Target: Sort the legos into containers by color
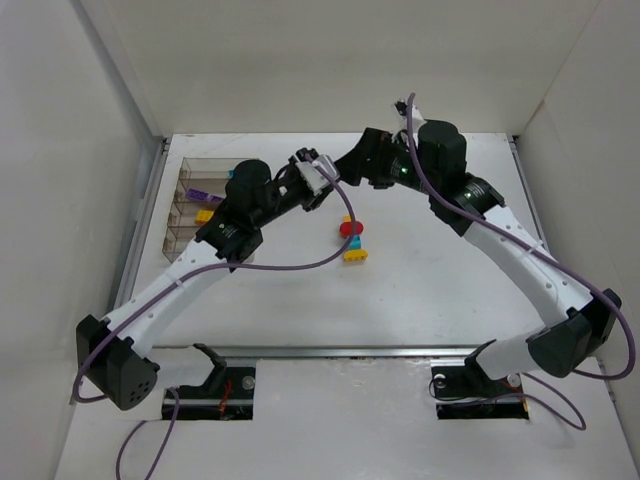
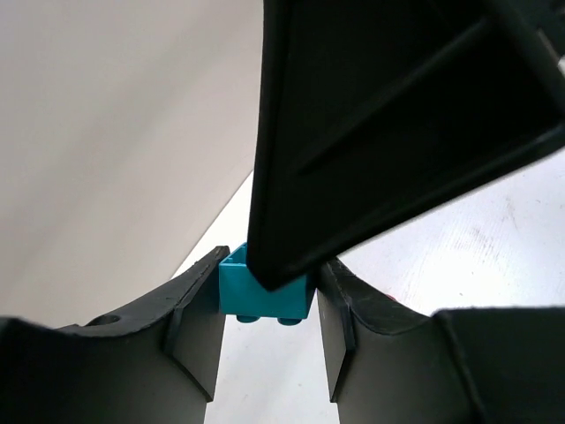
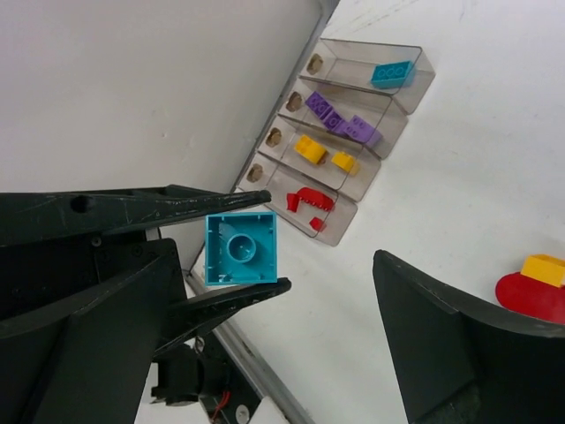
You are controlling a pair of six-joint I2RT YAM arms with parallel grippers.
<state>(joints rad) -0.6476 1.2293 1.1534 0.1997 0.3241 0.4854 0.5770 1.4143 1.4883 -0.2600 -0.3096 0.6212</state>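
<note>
The left pincer (image 2: pixel 267 305) squeezes one teal brick (image 3: pixel 240 248) between its fingers, up above the white table (image 3: pixel 459 185). The right pincer (image 3: pixel 274 349) stands wide open just beside it. Past both, by the white wall (image 3: pixel 132 79), lies one box (image 3: pixel 422 69) with four rows: one teal, about three purple, two yellow, three red. Off to the side sit a red piece (image 3: pixel 525 296) and a yellow brick (image 3: pixel 546 268).

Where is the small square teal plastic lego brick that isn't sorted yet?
The teal brick is pinched in the left tool, low centre of the left wrist view, held off the table, right of the clear smoke-tinted four-compartment organizer.
</note>
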